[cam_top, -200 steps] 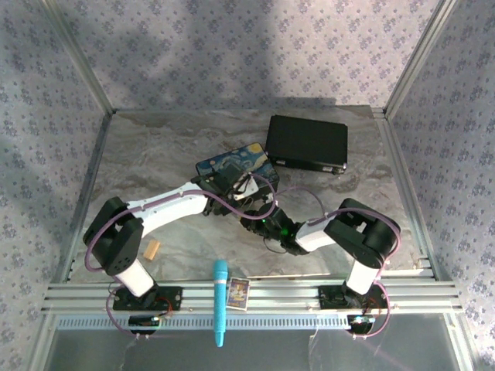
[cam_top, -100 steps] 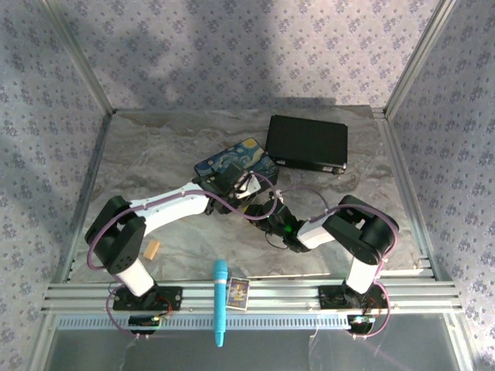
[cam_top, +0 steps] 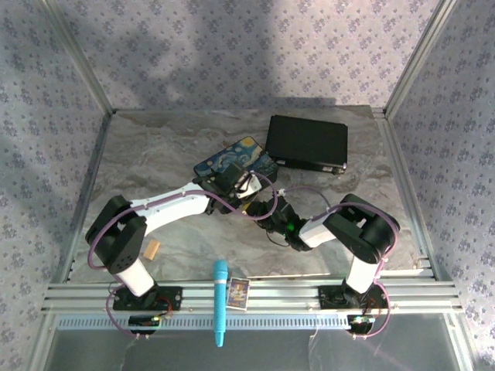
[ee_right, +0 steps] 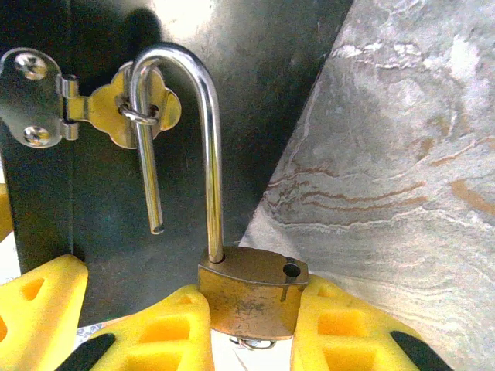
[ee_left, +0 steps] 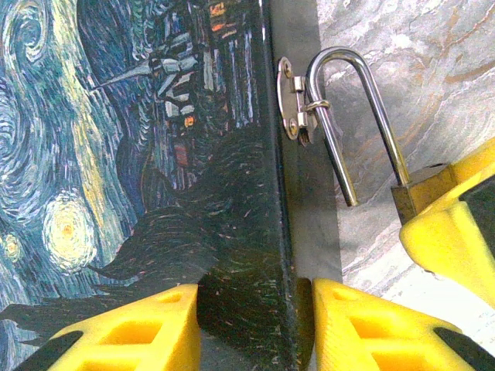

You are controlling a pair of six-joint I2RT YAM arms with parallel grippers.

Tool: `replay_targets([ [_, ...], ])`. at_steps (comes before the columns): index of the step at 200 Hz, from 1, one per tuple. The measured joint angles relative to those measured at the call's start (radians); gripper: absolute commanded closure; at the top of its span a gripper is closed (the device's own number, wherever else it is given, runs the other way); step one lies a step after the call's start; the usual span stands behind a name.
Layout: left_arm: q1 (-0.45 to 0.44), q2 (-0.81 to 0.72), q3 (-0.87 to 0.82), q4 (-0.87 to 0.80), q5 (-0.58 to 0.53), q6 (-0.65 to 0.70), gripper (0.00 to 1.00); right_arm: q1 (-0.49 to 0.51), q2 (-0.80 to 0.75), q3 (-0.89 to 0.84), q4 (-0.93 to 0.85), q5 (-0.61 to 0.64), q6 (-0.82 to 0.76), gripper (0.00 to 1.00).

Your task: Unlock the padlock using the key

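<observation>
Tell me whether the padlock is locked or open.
Open. One shackle leg hangs free beside the empty hole in the padlock body, which the right claw grips; the shackle is threaded through the hasp.

Quick headcount of what's on the table (cam_top: 147,154): one padlock (ee_right: 251,297), with one silver shackle loop. One painted box (cam_top: 236,161), and one little metal hasp (ee_right: 93,108) on it. One black case (cam_top: 307,143). One tan block (cam_top: 152,249). Along the near edge there's one blue pen (cam_top: 220,301) and one small card (cam_top: 237,294). Two robot arms total: one left arm (cam_top: 166,207), one right arm (cam_top: 352,232).
</observation>
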Motion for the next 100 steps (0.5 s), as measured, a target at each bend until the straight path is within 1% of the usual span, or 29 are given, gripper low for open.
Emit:
replay_targets([
  [29,-0.001,0.0,-0.004,0.011,0.0,0.0,0.62,-0.015,-0.001,-0.002,0.002,-0.005,0.009,0.86],
  [65,-0.001,0.0,-0.004,0.011,-0.001,0.0,0.62,-0.069,-0.04,-0.015,-0.01,0.067,0.021,0.86],
  [100,-0.001,0.0,-0.004,0.011,-0.001,-0.001,0.61,-0.082,-0.051,-0.018,-0.019,0.074,0.018,0.85],
])
